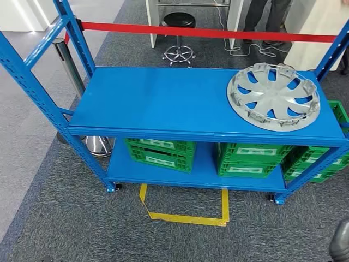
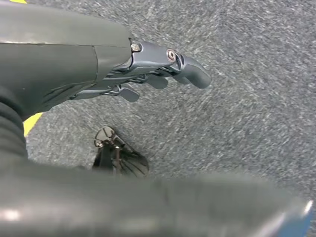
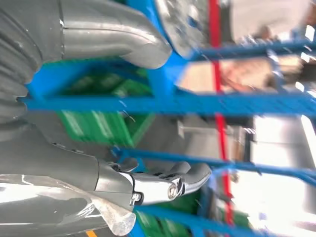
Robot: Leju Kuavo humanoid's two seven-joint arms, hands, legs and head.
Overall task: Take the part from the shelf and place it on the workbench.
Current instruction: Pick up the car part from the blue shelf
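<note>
standing in front of the rack, the robot has not yet begun the lift, going by how things lie. nearest, its left hand (image 2: 156, 74) hangs over grey speckled carpet, fingers stretched out fairly straight and a little apart, holding nothing. its right hand (image 3: 164, 185) is raised toward the rack, fingers extended and loosely curved at the tips, also empty; a dark rounded part of it peeks in at the lower right corner of the head view.

on the carpet just ahead, a yellow tape outline (image 1: 185, 207) marks a rectangle at the foot of the blue steel shelf rack (image 1: 164, 103). on its lower level sit green slotted plastic crates (image 1: 162, 153) with pale labels on their fronts; the writing on them is too small to read.

on the upper level, toward the right end, the silver multi-spoke plastic wheel cover (image 1: 274, 97) lies flat, untouched and well apart from both hands. so all remains: reach, grasp, carry and set down on the workbench.

beyond the rack a red barrier belt (image 1: 205, 33) runs across from a chrome post (image 1: 67, 60), with a black round stool (image 1: 178, 22) and a person's legs (image 1: 267, 13) behind it.
</note>
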